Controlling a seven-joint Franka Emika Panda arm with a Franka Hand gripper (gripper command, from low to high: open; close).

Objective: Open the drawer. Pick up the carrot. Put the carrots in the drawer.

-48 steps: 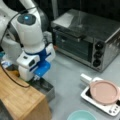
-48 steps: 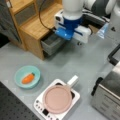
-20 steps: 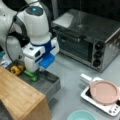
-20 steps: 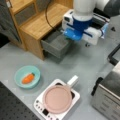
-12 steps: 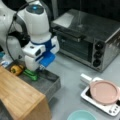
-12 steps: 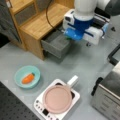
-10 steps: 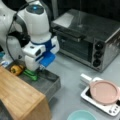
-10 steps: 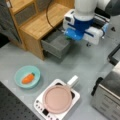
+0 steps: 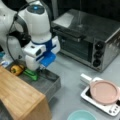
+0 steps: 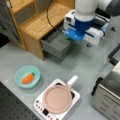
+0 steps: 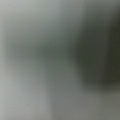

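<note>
The drawer (image 9: 42,83) is seen pulled out from the wooden cabinet (image 9: 20,97) in both front views; in a front view its grey front (image 10: 53,48) faces the counter (image 10: 80,65). Inside the drawer, a green vegetable (image 9: 31,74) and a yellow-orange pepper-like item (image 9: 16,69) are lying close together at a front view's left.

The tool (image 9: 41,68) is held low over the open drawer, just beside the green vegetable, below the white and blue wrist of the arm (image 9: 37,27). Its fingers are largely hidden by the wrist housing, so how far it is open cannot be told, and nothing can be seen held in it. In a front view the tool itself is hidden beneath the arm (image 10: 85,22), which hangs over the far side of the drawer. The wrist view shows only a grey blur with a darker band at the right, from which nothing can be made out.

The carrot (image 10: 28,78) is lying in a teal bowl (image 10: 18,75) on the counter, well apart from the drawer and the arm. Near the bowl, a pink pan (image 10: 58,98) is set on a small white cooker (image 10: 40,105). A silver toaster oven (image 9: 87,40) stands behind the arm at a front view's right.
</note>
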